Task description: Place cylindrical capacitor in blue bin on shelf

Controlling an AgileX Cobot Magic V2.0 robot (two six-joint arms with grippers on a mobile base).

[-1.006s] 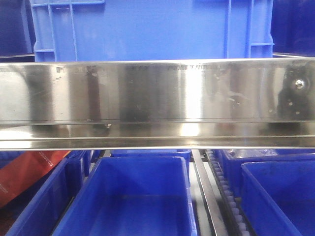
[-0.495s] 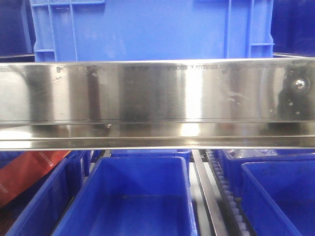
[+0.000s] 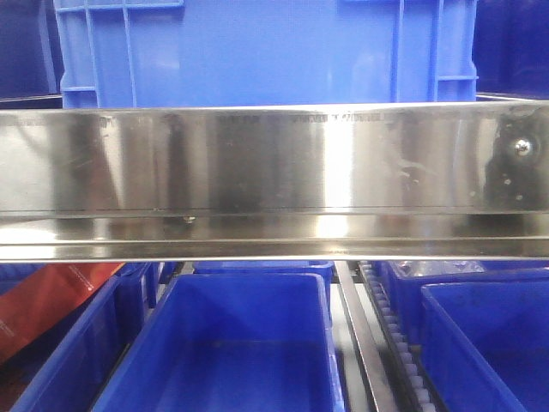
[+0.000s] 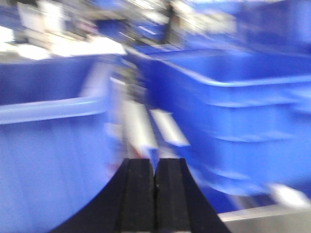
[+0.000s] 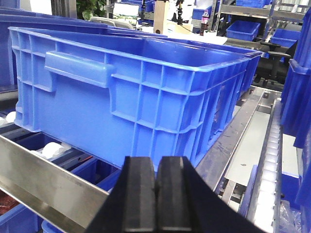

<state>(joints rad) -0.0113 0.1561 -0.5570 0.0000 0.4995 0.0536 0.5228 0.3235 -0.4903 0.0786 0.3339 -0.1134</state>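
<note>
Since one second ago almost nothing in the front view has moved; only the dark reflections on the steel rail (image 3: 274,159) have shifted and faded a little. The left wrist view is blurred, so I judge that arm is moving.

The capacitor is not visible in any view. Both claws have their pads pressed together with nothing between them: the left gripper (image 4: 155,167) and the right gripper (image 5: 156,167). So either the part is already dropped or it is not yet picked; I cannot tell which.

The right gripper hovers just in front of a large bin (image 5: 131,92) that stands on the upper level, behind the rail (image 5: 48,182). The left gripper points into the gap between two bins (image 4: 243,121).

To do the step well, I think the arm must find the part first, then come in above the bin's rim (image 5: 146,48) and release over the middle of its open top.

The room is narrow. The wide rail blocks the front between the two levels. Below it, the lower bin (image 3: 249,343) is open but sits under the rail's edge. On the right of the large bin, a roller track (image 5: 267,160) leaves a free lane.
</note>
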